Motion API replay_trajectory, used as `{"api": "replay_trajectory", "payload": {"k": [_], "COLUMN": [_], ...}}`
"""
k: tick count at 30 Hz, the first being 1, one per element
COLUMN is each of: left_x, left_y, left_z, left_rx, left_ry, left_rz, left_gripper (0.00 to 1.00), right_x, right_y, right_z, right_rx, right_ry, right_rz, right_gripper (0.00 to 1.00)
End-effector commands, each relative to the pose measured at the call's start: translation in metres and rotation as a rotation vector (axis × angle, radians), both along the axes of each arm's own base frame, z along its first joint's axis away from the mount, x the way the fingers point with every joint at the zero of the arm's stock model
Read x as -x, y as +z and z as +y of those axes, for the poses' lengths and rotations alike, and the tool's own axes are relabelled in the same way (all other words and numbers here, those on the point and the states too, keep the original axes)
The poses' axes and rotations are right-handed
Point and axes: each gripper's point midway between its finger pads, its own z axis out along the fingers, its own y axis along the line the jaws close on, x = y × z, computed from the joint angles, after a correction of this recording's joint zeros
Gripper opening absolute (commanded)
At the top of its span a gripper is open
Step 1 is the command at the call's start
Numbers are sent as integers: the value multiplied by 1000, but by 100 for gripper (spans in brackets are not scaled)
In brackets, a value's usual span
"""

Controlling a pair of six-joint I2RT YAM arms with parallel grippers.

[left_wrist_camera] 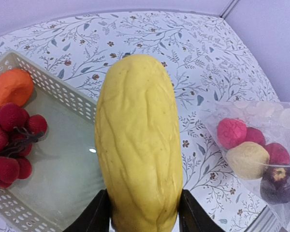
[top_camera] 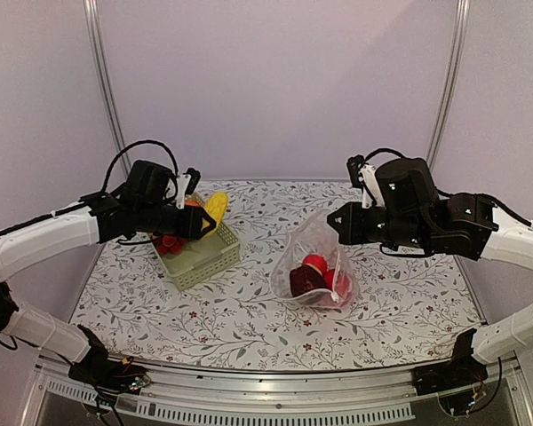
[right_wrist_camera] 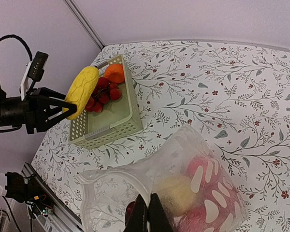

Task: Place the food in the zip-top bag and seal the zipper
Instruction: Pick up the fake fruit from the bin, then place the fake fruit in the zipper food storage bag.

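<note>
My left gripper (top_camera: pixel 198 219) is shut on a long yellow toy fruit (left_wrist_camera: pixel 137 140), held above the pale green basket (top_camera: pixel 215 257); the fruit also shows in the top view (top_camera: pixel 216 207) and the right wrist view (right_wrist_camera: pixel 82 90). The clear zip-top bag (top_camera: pixel 315 262) stands right of the basket with its mouth open. My right gripper (right_wrist_camera: pixel 147 217) is shut on the bag's upper edge, at the whitish zipper strip (right_wrist_camera: pixel 116 173), holding it up. Inside the bag lie round red fruits (top_camera: pixel 315 263), a dark maroon one (top_camera: pixel 305 280) and a pale yellow one (right_wrist_camera: pixel 176 191).
The basket (left_wrist_camera: pixel 58 174) holds a cluster of small red berries (left_wrist_camera: pixel 12 140) and an orange fruit (left_wrist_camera: pixel 12 87). The floral tablecloth (top_camera: pixel 249 319) covers the table. Metal frame posts rise at the back corners. The left arm's cable loops above the basket.
</note>
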Motion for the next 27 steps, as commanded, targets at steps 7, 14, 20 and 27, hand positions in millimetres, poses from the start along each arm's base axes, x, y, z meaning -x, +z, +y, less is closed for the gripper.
{"api": "replay_trajectory", "payload": {"k": [7, 14, 20, 27], "left_x": [85, 144, 182, 191], "left_y": [101, 128, 114, 92], "left_z": [-78, -123, -149, -164], "left_rx": [328, 439, 446, 418], "left_ry": [-288, -539, -692, -716], "left_rz": [-14, 47, 148, 230], "left_gripper": [46, 46, 46, 46], "right_x": [-1, -3, -6, -7], "right_y": [14, 14, 20, 21], "right_z": [18, 22, 22, 24], "right_rx": [-29, -27, -27, -25], "right_ry": [45, 47, 39, 38], "right_rz": [-24, -24, -39, -41], "right_gripper": [0, 0, 0, 0]}}
